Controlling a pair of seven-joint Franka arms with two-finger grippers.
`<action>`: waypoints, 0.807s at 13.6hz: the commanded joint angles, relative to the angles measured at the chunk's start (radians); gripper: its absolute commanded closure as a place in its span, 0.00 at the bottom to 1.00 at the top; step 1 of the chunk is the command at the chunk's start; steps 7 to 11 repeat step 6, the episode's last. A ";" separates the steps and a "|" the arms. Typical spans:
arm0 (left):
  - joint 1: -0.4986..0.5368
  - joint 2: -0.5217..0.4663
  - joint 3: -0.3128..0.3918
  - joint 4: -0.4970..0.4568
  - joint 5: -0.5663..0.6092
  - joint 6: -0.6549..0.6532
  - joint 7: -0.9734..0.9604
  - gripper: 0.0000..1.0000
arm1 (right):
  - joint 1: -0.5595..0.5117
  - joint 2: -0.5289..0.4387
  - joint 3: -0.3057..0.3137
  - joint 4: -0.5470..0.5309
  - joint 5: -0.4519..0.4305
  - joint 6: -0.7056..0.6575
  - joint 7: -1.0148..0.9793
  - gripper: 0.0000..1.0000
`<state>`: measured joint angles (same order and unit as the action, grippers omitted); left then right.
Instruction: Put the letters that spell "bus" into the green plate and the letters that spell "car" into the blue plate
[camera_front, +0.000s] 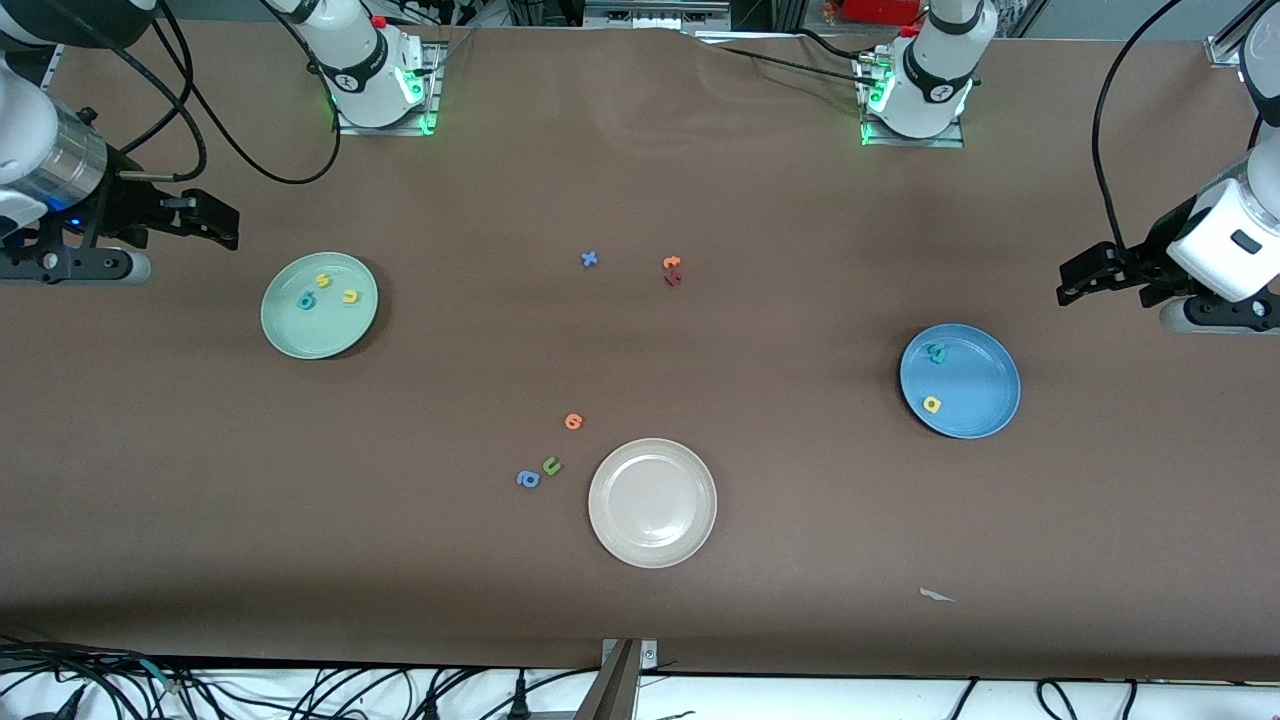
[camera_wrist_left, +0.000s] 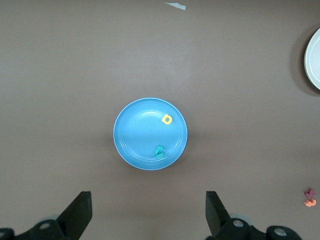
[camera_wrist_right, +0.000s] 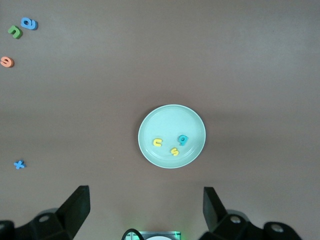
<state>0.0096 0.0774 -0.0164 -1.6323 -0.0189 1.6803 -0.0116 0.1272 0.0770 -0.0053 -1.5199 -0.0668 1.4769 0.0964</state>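
Observation:
The green plate (camera_front: 320, 335) lies toward the right arm's end of the table. It holds a teal "b" (camera_front: 306, 299), a yellow "s" (camera_front: 323, 281) and a yellow "u" (camera_front: 350, 296). The blue plate (camera_front: 975, 385) lies toward the left arm's end. In it are a yellow "a" (camera_front: 932, 404) and teal letters (camera_front: 937, 351) lying together. My right gripper (camera_front: 215, 222) hangs open over bare table beside the green plate (camera_wrist_right: 165, 125). My left gripper (camera_front: 1075, 280) hangs open over bare table beside the blue plate (camera_wrist_left: 142, 135). Neither holds anything.
A cream-white plate (camera_front: 652, 540) sits near the front camera at mid-table. Beside it lie an orange letter (camera_front: 573, 421), a green "u" (camera_front: 551, 465) and a blue "a" (camera_front: 528, 479). Farther off lie a blue "x" (camera_front: 590, 259) and orange and dark red letters (camera_front: 672, 270).

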 joint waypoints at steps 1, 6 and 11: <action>-0.003 -0.005 0.006 0.000 -0.012 -0.020 0.018 0.00 | -0.008 -0.028 -0.004 0.001 0.013 0.017 0.002 0.00; 0.001 0.005 0.007 0.006 -0.012 -0.022 0.009 0.00 | -0.008 -0.028 -0.027 0.001 0.070 0.017 0.002 0.00; 0.001 0.005 0.007 0.006 -0.012 -0.022 0.009 0.00 | -0.008 -0.028 -0.027 0.001 0.070 0.017 0.002 0.00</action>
